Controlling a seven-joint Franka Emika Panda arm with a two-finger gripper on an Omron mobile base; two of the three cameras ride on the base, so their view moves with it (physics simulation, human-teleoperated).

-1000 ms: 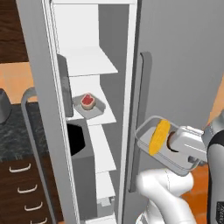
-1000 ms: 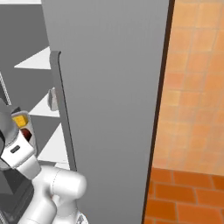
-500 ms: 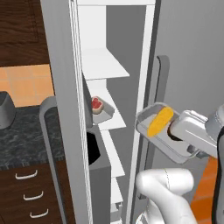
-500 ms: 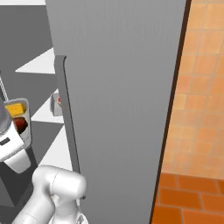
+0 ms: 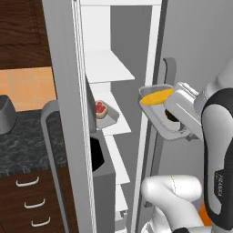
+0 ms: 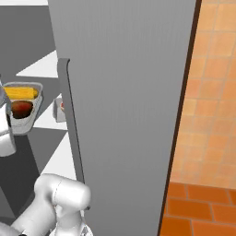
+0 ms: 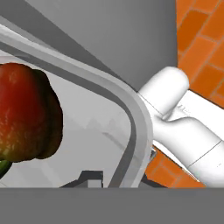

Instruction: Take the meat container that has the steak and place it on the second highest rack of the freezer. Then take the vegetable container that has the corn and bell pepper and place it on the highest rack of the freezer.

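Now | tool (image 5: 179,119) grasping vegetable container (image 5: 160,113) with corn (image 5: 156,96), bell pepper (image 7: 26,111) | beside open freezer (image 5: 109,73)

dark drawers (image 5: 32,202) (pale handles), orange tiled wall (image 6: 212,92)

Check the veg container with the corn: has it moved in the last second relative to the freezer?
Yes. In the left base view the vegetable container has risen and swung left, from low beside the door handle toward the freezer opening.
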